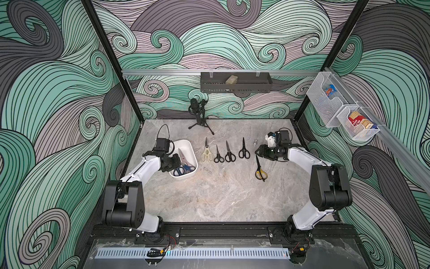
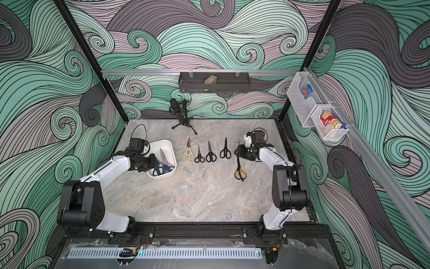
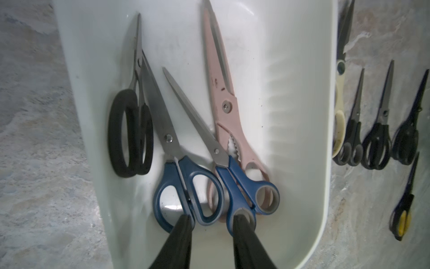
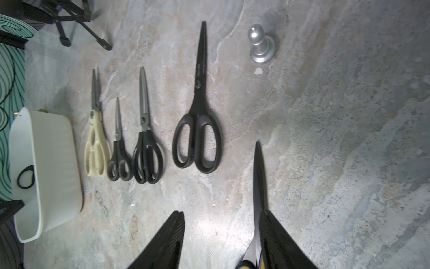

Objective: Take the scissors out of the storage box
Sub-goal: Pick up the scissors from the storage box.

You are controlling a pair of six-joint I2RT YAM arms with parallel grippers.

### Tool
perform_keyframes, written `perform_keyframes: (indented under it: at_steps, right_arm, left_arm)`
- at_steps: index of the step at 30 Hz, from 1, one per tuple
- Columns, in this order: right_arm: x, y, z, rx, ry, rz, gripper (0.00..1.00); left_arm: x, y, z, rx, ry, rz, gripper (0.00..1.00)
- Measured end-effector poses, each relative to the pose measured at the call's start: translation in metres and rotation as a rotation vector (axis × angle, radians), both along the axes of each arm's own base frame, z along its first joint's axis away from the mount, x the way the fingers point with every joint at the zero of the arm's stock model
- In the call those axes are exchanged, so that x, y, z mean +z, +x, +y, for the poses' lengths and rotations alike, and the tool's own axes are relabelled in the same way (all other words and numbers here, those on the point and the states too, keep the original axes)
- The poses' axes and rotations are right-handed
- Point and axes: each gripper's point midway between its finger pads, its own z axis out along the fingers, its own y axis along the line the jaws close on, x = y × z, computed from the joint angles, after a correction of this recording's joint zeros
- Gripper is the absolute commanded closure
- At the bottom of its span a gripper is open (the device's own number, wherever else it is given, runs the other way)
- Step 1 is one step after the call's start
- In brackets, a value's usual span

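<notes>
My left gripper was moving part-open above the blue scissors handles at the storage box's near end, with the blades pointing far.

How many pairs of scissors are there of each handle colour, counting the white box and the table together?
Black-handled scissors: 4
Blue-handled scissors: 2
Pink-handled scissors: 1
Cream-handled scissors: 1
Yellow-black-handled scissors: 1
Total: 9
</notes>
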Motion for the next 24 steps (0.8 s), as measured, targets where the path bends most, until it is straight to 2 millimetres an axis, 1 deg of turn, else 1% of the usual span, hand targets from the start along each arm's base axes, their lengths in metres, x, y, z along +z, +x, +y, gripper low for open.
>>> perform_keyframes:
  at_steps: [2, 5, 9, 12, 16, 20, 24]
  right_arm:
    - [0.004, -0.004, 0.006, 0.007, 0.013, -0.002, 0.44]
    - [0.004, -0.011, 0.016, 0.026, 0.027, 0.006, 0.44]
    - [0.001, -0.017, 0.028, 0.048, 0.039, 0.026, 0.44]
    - [0.001, -0.019, 0.033, 0.057, 0.051, 0.033, 0.44]
    - [-0.002, -0.019, 0.033, 0.056, 0.055, 0.042, 0.44]
    - [-0.002, -0.019, 0.033, 0.056, 0.055, 0.042, 0.44]
    - [-0.006, -0.019, 0.033, 0.057, 0.055, 0.053, 0.44]
  left_arm:
    - [-0.001, -0.001, 0.003, 0.006, 0.025, 0.005, 0.63]
    - [-0.004, -0.001, 0.006, 0.013, 0.05, 0.011, 0.62]
    - [-0.018, -0.003, 0.005, 0.01, 0.064, 0.052, 0.62]
    - [-0.03, -0.005, 0.001, 0.001, 0.064, 0.088, 0.62]
    - [-0.041, -0.005, -0.005, -0.006, 0.046, 0.103, 0.62]
    - [-0.044, 0.004, -0.01, -0.011, 0.023, 0.087, 0.63]
    - [-0.05, 0.019, -0.014, -0.016, 0.015, 0.085, 0.63]
